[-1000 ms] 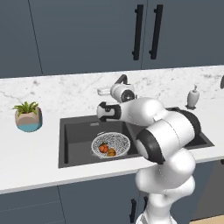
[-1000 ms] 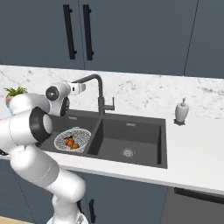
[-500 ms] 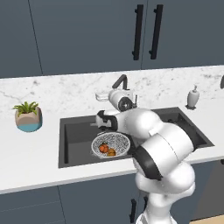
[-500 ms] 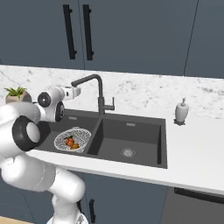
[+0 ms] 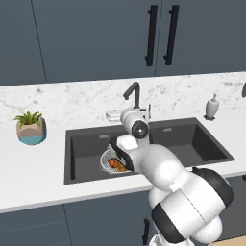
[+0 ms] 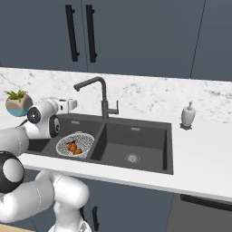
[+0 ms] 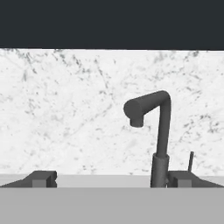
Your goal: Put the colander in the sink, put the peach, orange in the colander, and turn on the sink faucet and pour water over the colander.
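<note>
No words or labels can be read on anything here.

The colander sits in the sink, in the basin nearest the plant pot. In the left base view the arm covers the right part of the colander, so just its left part and the fruits show. Two small fruits lie inside it. The redder one is the peach and the yellower one is the orange. They touch each other, and they are so small that it is hard to tell them apart.

The sink faucet stands on the bench at the back edge of the sink, between the two basins. Its spout bends over toward the colander's basin. Its little side lever looks like a thin stick in the hand view.

The pincer is open wide and holds nothing. Its tips point at the faucet. In the right base view the pincer hangs over the colander's basin, near the spout.

A white soap bottle stands near the sink's far corner.
</note>
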